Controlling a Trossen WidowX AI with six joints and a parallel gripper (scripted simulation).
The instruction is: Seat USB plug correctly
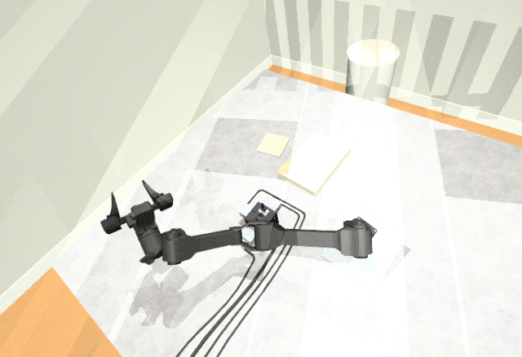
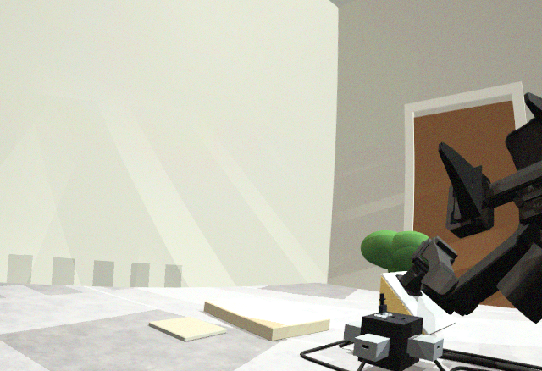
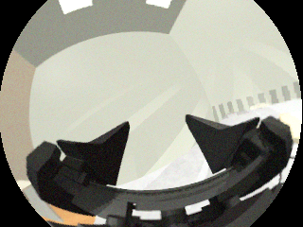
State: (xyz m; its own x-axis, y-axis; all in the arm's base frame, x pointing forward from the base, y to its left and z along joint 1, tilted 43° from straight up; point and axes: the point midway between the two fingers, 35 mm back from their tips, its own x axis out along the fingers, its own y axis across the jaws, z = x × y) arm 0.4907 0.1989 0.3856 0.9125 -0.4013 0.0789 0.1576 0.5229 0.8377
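Pincer fingers are standing wide apart with nothing between them, well apart from the power cube. Relative to that cube, the USB plug is standing upright in its top; how deep it is sitting, I cannot tell. Pale adapters are jutting from the cube's sides, and dark cables are running around it along the table.

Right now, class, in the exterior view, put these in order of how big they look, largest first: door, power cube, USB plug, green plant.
1. Door
2. Power cube and green plant: too alike to rank, as the arm partly covers the plant
3. USB plug
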